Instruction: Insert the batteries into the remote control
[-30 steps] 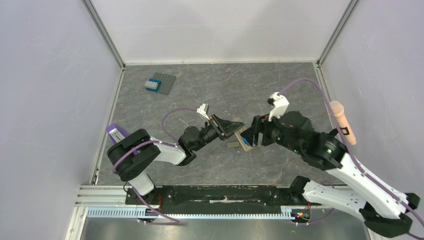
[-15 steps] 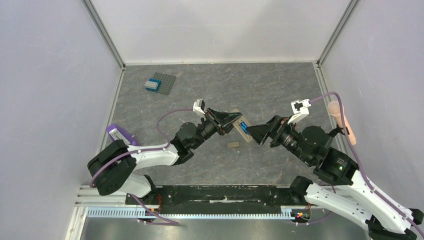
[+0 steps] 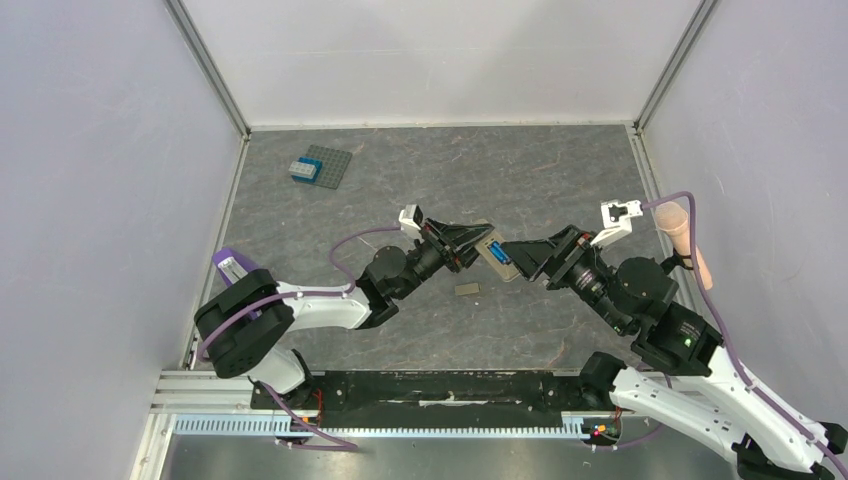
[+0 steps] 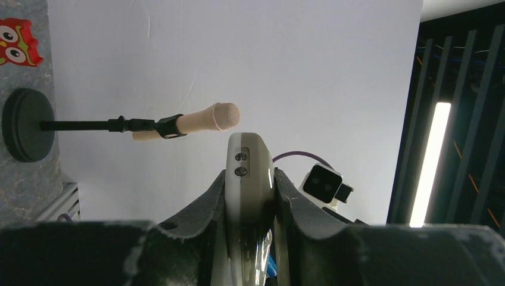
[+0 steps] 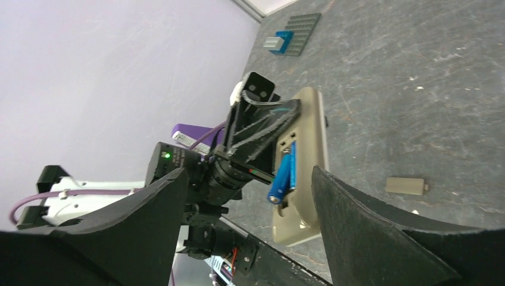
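- The left end effector [image 4: 250,185] is clamped on the remote control's [image 5: 309,137] front and back faces near one end, which keeps the back recess uncovered and turned toward the other arm.
- The remote control hangs in the air just beyond the loose tan cover [image 5: 407,185], which lies flat on the worktop [image 3: 420,180] (probably the battery lid, set aside so the bay is reachable).
- The batteries [image 5: 283,171] sit side by side in the recess, on the remote's near half as seen from the cover. One looks tilted, its lower end proud of the bay, so I judge it not fully seated.
- The right end effector [image 3: 515,258] stands on the far right of the cover, close against the remote's open back. Its fingers are spread wide with nothing between them, likely to let go or to press the cell home.
- Against the frame one second earlier, the remote has been carried up and away from the cover, and its back has turned toward the right arm.
- The right arm has moved higher and flatter since then, and the cover has not moved.
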